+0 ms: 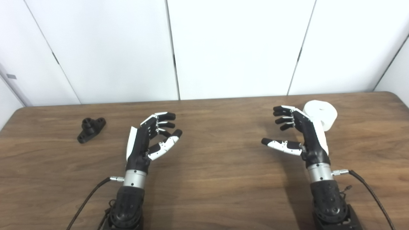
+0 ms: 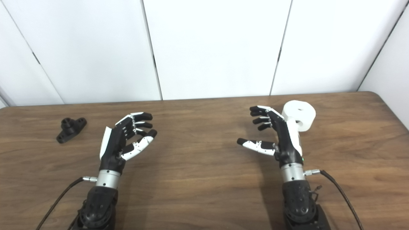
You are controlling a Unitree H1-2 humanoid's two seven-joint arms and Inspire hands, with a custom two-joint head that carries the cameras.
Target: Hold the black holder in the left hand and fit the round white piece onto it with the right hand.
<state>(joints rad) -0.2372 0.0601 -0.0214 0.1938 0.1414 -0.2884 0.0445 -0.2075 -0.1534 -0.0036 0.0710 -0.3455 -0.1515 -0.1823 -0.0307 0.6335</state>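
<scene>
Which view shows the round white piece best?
The right eye view: the white piece shows most of its top face with the centre hole, and the right hand covers only its lower left edge. In the left eye view the same hand hides more of the piece, though its top and hole are still visible.

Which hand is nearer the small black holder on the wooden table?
Left. The left hand is open, apart from the small black holder; the right hand is across the table.
</scene>
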